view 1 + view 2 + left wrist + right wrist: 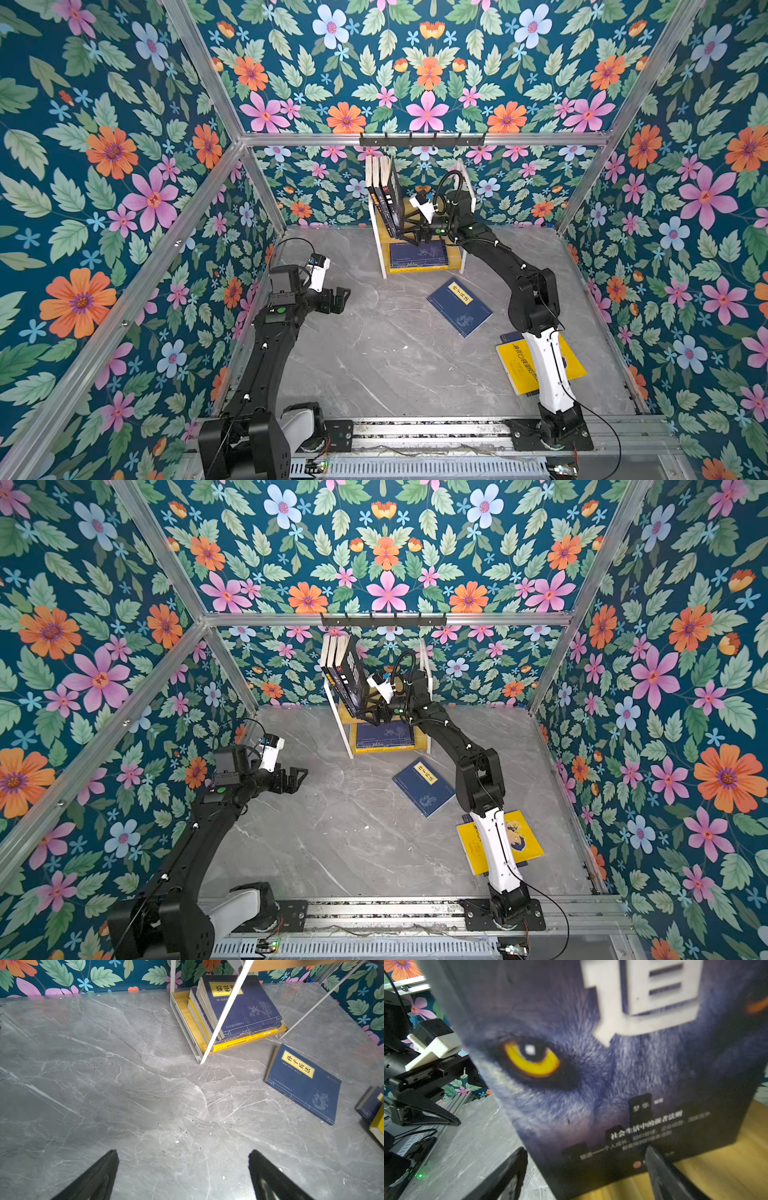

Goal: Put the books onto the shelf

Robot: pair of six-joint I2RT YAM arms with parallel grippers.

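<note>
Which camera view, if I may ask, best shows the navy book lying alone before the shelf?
The left wrist view: the navy book appears large, with its whole cover and yellow label sharp. Both top views show it whole but small. The right wrist view misses it.

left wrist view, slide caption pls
Open left fingers hover over the grey table, facing the shelf and a navy book lying flat beside it
</note>
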